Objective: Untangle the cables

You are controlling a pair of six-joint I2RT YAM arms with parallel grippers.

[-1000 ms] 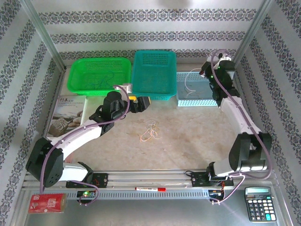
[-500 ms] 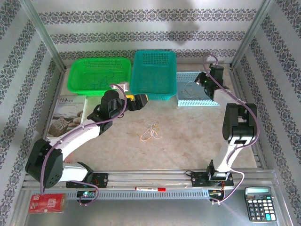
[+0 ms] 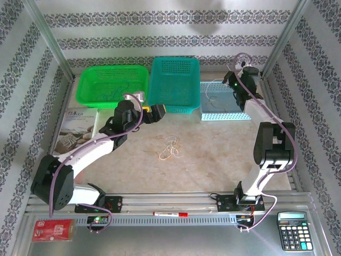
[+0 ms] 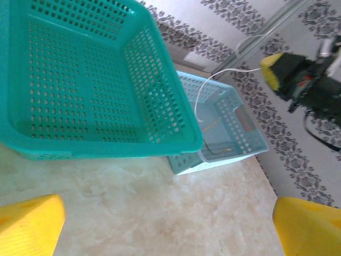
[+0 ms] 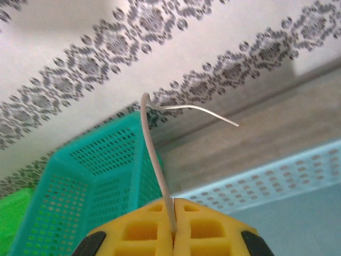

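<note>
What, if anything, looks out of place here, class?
A tangle of cables lies loose on the table. One whitish cable sticks up, curling, pinched in the shut right gripper.

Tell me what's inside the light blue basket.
A white cable hangs into the light blue basket from the shut right gripper; a thin orange-ish strand lies on its floor. The teal basket hides its left part in the left wrist view.

Damask-striped walls [image 3: 160, 32] rise behind and beside the beige marbled table [image 3: 213, 154] (metal posts [image 3: 50, 42] at its far corners).
</note>
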